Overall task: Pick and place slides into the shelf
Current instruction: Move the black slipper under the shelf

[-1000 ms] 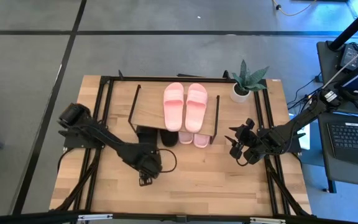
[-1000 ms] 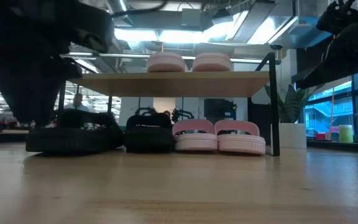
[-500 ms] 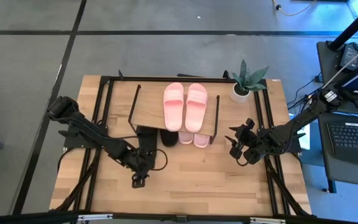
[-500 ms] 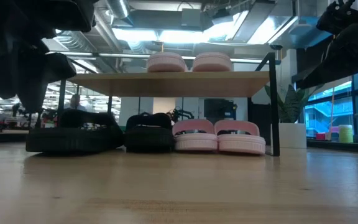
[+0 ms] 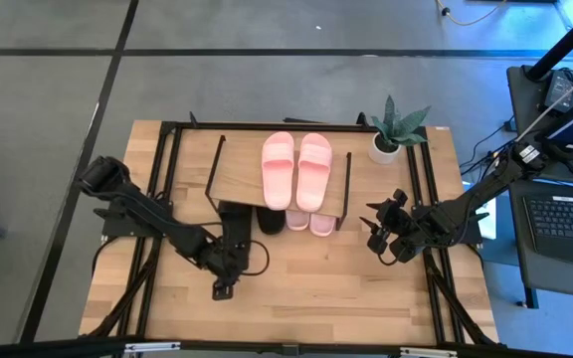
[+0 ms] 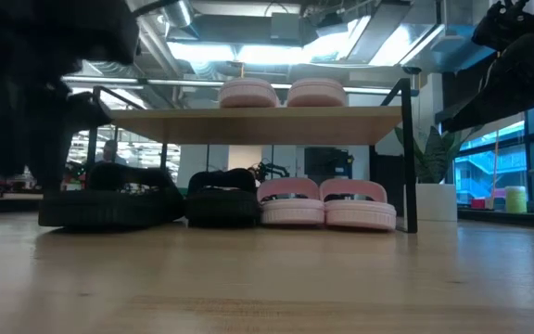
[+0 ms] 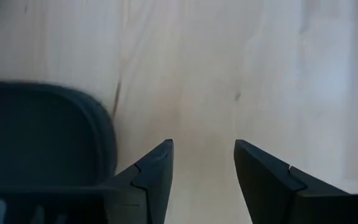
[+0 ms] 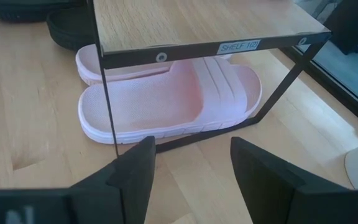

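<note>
The shelf [image 5: 242,177] is a low rack with a wooden top board on black wire legs. One pink pair [image 5: 296,169] lies on its top board. Under the board, soles on the table, stand a black pair [image 6: 222,197] and a pink pair [image 6: 327,204]. The left black slide [image 6: 109,199] sits nearer the table's near edge than its mate. My left gripper [image 7: 202,155] is open, pointing down at bare table just near of that black slide [image 7: 42,130]. My right gripper [image 8: 194,162] is open, hovering right of the shelf, facing the lower pink slide [image 8: 173,102].
A potted plant [image 5: 394,134] stands at the table's far right, beside the shelf. Black frame rails [image 5: 162,179] run along both sides of the table. Bare wooden tabletop [image 5: 316,288] stretches across the near half. The shelf's wire leg [image 8: 104,93] stands close before my right gripper.
My left arm has barely moved; in the low view it still reaches down over the left black slide. That slide has stayed where it was. My right arm has kept still.
</note>
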